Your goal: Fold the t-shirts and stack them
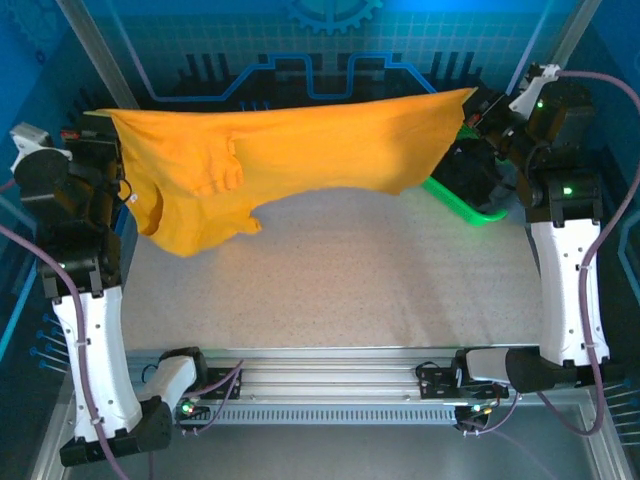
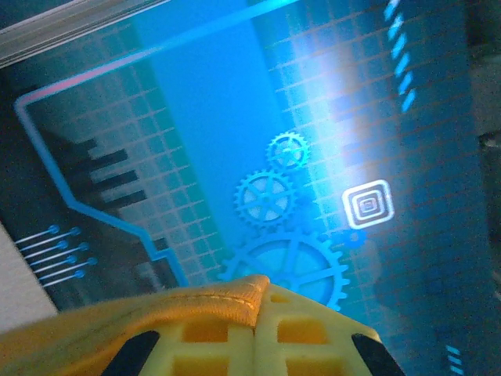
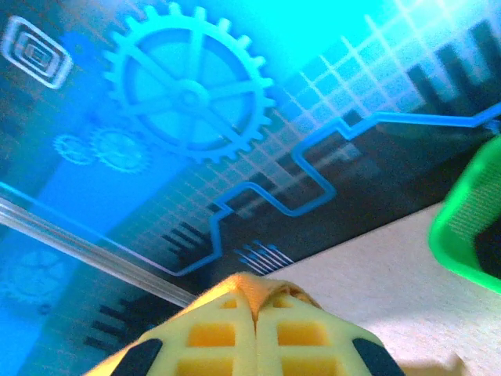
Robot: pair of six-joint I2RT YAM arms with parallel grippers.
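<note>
An orange-yellow t-shirt [image 1: 290, 150] hangs stretched in the air across the back of the table, held up by both arms. My left gripper [image 1: 100, 118] is shut on its left corner; in the left wrist view a stitched hem [image 2: 227, 301] is pinched between the yellow pads of that gripper [image 2: 262, 301]. At the top right corner of the cloth my right gripper [image 1: 472, 98] is shut too, and a fold of the t-shirt [image 3: 250, 286] pokes up between the pads of that gripper [image 3: 256, 301]. The shirt's lower left part sags lowest, above the table.
A bright green plastic basket [image 1: 470, 205] sits at the back right of the table, partly behind the shirt and right arm; its rim [image 3: 466, 215] shows in the right wrist view. The speckled white tabletop [image 1: 340, 280] lies below the hanging cloth. Blue printed walls surround the workspace.
</note>
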